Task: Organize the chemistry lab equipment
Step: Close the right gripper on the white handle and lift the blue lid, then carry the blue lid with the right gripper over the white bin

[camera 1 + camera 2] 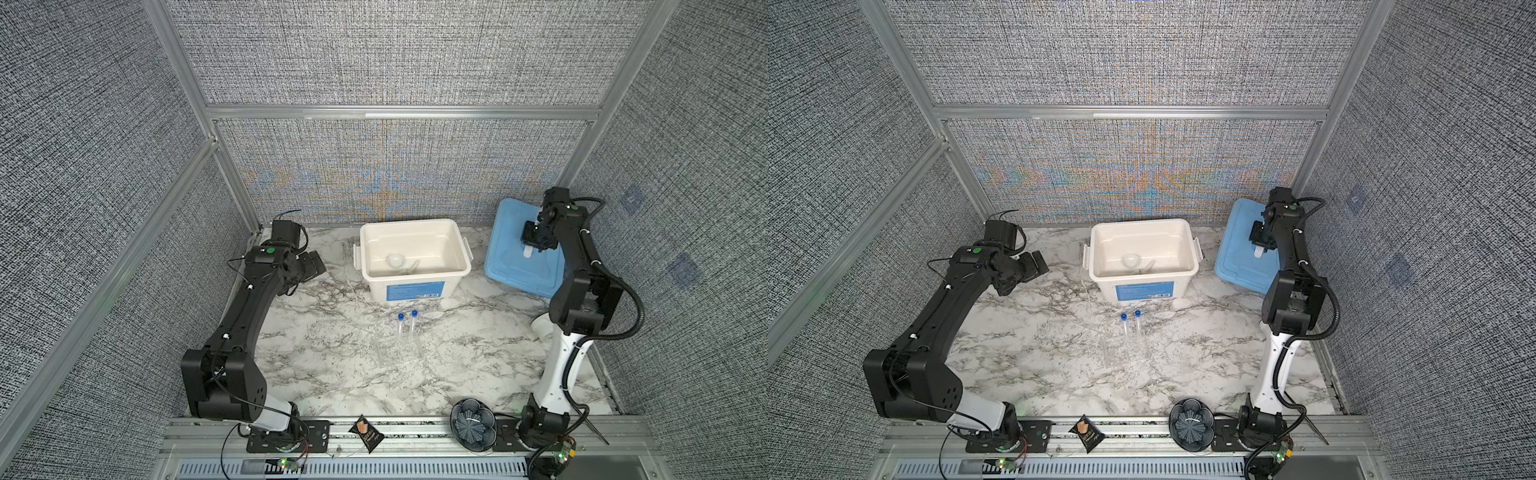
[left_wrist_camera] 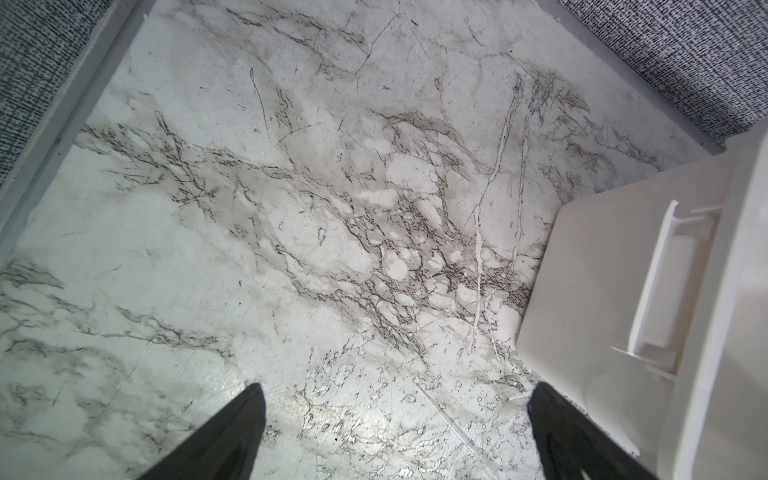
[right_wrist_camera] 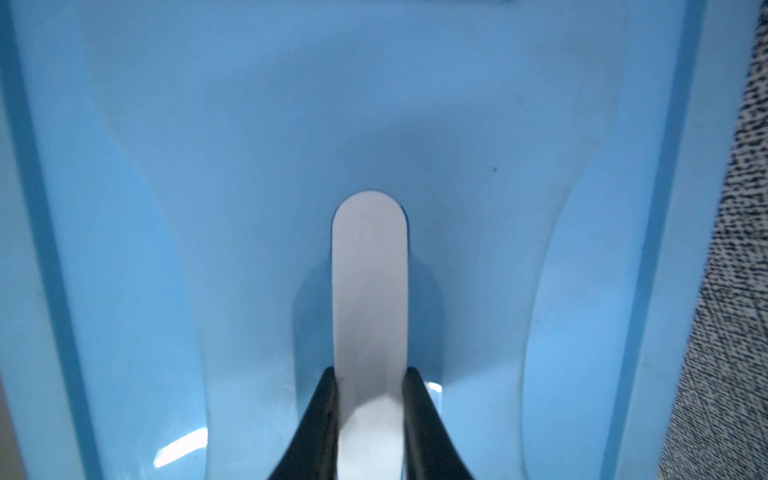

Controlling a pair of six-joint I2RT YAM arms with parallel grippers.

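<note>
Right wrist view tells it best: right gripper point(image 3: 370, 374) fingers narrow, pinching the white handle of the blue lid point(image 3: 166, 166). Left wrist view: left gripper point(image 2: 395, 395) fingers spread wide above the marble table point(image 2: 249, 208), beside the white bin point(image 2: 582, 270). Only the top views give counts: two blue-capped tubes point(image 1: 414, 326) upright in one clear rack point(image 1: 399, 353) mid-table, one white dish point(image 1: 394, 260) in the bin, possibly another piece beside it, too faint to tell.
</note>
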